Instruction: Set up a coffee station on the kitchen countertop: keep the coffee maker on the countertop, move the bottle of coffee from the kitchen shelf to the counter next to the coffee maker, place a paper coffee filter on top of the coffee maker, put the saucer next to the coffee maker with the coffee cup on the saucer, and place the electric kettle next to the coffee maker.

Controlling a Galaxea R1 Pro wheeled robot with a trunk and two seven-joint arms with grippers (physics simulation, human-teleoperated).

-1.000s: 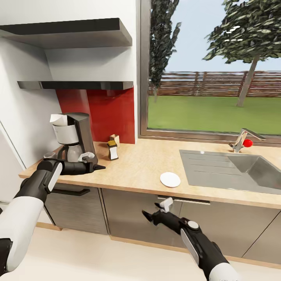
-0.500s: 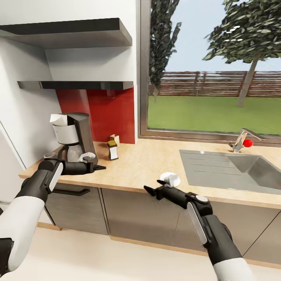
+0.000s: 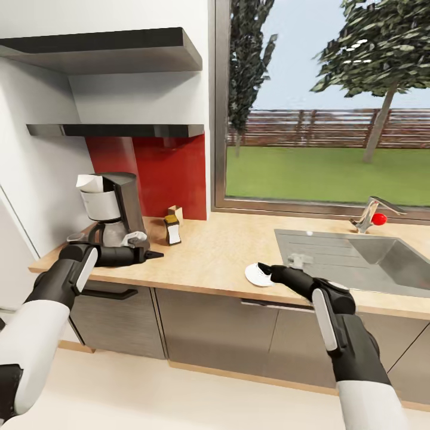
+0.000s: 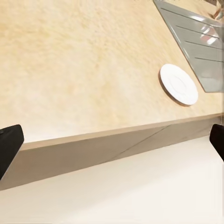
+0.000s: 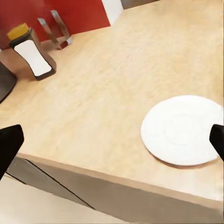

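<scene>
Left pincer [image 3: 154, 255]: over the table's front edge, just in front of the coffee maker; same spot as 1 s ago. Released: left wrist view shows both tips far apart, nothing between.
Coffee maker [image 3: 113, 206]: on the table [image 3: 209, 257] at far left, below the kitchen shelf [image 3: 116, 129]. White paper coffee filter [image 3: 89, 183] sits on its top, so that step looks done.
Small white thing at its base [image 3: 132, 240]: partly hidden by the left arm; maybe the cup, can't tell.
Bottle of coffee [image 3: 172, 229]: on the table just right of the maker, yellow cap, white label. Looks done too.
Writing: label reads blank in the right wrist view [image 5: 35, 57]; no brand or text legible anywhere.
Saucer [image 3: 258, 274]: near the table's front edge, well apart from the maker, close to the sink [image 3: 358, 257].
Right pincer [image 3: 263, 270]: the change. 1 s ago it was low by the cabinet fronts; now it's up at table height, tips at the saucer. Released: right wrist view has tips spread wide, the saucer [image 5: 183, 129] lying near one of them, not gripped.
Meaning: judged as lining up to take the saucer; saucer, cup & kettle steps are left.
Tap w/ red knob [image 3: 377, 215]: far right, behind the sink.
</scene>
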